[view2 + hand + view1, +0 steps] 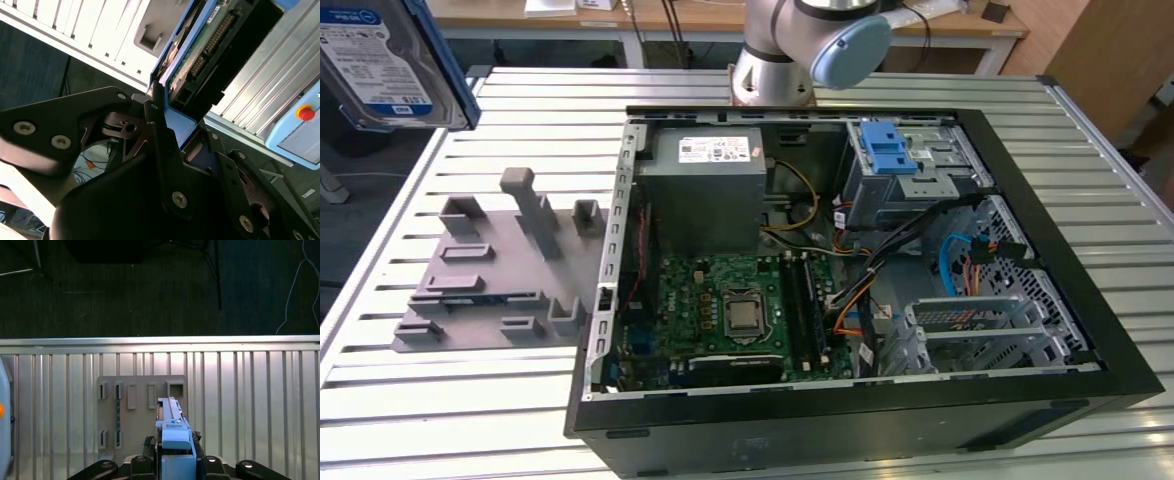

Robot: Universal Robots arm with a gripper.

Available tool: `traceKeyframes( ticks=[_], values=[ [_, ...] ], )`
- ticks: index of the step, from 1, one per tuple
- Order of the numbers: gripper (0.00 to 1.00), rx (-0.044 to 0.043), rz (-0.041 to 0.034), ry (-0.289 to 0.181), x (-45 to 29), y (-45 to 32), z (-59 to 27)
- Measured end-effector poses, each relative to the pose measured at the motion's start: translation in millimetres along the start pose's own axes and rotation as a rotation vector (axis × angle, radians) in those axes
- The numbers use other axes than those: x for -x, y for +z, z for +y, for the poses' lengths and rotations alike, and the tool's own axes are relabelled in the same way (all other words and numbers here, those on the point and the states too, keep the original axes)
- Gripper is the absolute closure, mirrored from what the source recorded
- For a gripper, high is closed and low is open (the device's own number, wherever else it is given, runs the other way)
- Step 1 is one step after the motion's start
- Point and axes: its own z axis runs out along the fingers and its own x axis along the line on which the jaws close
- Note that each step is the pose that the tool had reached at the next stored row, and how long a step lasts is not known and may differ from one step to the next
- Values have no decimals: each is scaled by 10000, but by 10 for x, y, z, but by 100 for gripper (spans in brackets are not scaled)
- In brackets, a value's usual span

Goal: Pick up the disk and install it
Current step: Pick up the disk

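The disk [380, 60] hangs high above the table's far corner on the exterior view's left, its blue-and-white label and blue side rail showing. In the second wrist view my gripper [175, 135] is shut on the disk [200, 55], black fingers [160, 130] clamped at its blue bracket end, with the green circuit board and connector visible. In the first wrist view the disk [172, 432] is seen edge-on, held in the gripper [175, 462] above the grey fixture [140, 410].
An open computer case [607, 300] lies on the slatted metal table [454, 400]. Inside are a grey power supply [707, 185], a motherboard [734, 310] and a drive cage with a blue latch [894, 160]. The grey slotted fixture [500, 270] sits beside the case. The arm's base [774, 60] stands behind.
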Motion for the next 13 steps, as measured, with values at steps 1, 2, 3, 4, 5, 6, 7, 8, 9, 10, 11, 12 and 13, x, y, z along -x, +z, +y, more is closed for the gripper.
traceKeyframes(
  ticks=[1,2,3,4,5,6,7,8,9,10,11,12,13],
  values=[
    [64,1,0,0,-13,0,-11],
    [64,2,0,0,-24,-1,-27],
    [64,9,0,0,-36,-2,-44],
    [64,14,0,0,-47,-2,-63],
    [64,24,1,0,-58,-3,-85],
    [64,32,1,0,-67,-3,-107],
    [64,42,1,1,-75,-3,-132],
    [64,53,1,1,-82,-3,-158],
    [64,66,1,1,-88,-4,-184],
    [64,79,2,2,-94,-5,-212],
    [64,90,2,2,-99,-5,-238],
    [64,105,2,2,-104,-6,-266],
    [64,119,3,2,-109,-7,-294]
  ],
)
